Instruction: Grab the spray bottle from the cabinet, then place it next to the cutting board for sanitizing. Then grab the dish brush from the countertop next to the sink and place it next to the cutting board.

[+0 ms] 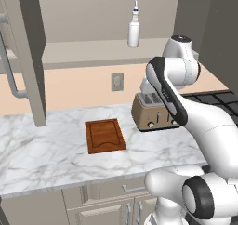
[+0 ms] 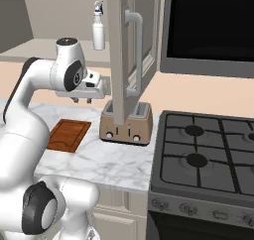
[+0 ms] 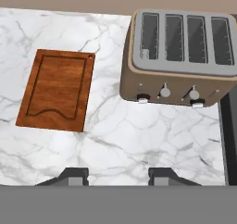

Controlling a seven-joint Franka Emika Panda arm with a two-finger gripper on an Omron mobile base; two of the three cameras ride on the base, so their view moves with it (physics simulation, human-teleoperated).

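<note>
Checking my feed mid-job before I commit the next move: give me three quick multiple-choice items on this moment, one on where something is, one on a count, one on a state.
1. Where is the spray bottle?
A. On the cutting board
B. On the cabinet shelf
C. In the pincer

2. How many slots does the toaster have?
A. Two
B. Four
C. Six

3. What state is the pincer in?
A. Open and empty
B. Shut on the bottle
C. Shut on the board

Key:
1 B, the bottle stands upright on the shelf of the cabinet, above the counter.
2 B, the hand view shows four slots side by side.
3 A, its fingertips stand apart over bare countertop, beside the cutting board.
</note>
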